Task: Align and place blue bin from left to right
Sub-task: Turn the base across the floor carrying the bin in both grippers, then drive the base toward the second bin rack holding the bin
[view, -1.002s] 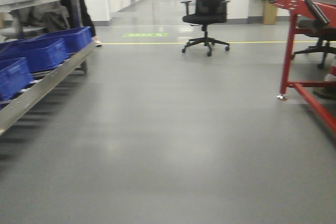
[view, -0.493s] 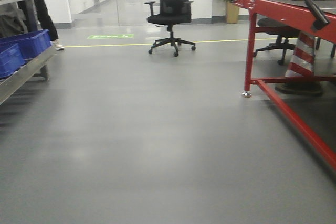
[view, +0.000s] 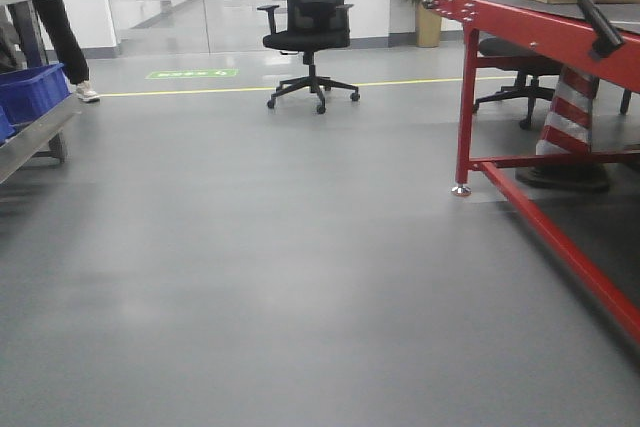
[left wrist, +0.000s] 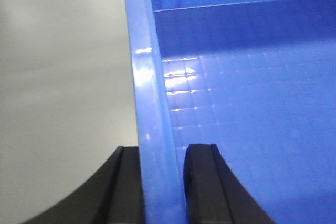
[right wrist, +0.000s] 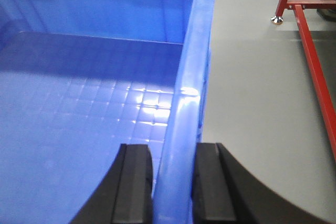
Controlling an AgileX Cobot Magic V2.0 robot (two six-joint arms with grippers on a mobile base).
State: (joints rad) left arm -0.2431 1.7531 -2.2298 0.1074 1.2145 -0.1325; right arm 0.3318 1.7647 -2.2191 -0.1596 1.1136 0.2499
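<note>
The left gripper (left wrist: 161,153) is clamped astride a wall of the blue bin (left wrist: 247,119). The right gripper (right wrist: 172,153) is clamped likewise.

The front view has swung right: the shelf rack (view: 40,137) has slid nearly off the left edge, the red tabletop (view: 530,27) shows more, and the chair (view: 305,37) sits further left.

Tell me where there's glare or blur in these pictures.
Left wrist view: white glare on the blue bin, along its rim and gridded bottom; the nearest rim is blurred. Right wrist view: the same kind of glare patch. Front view: the grey floor looks soft with a pale sheen.
</note>
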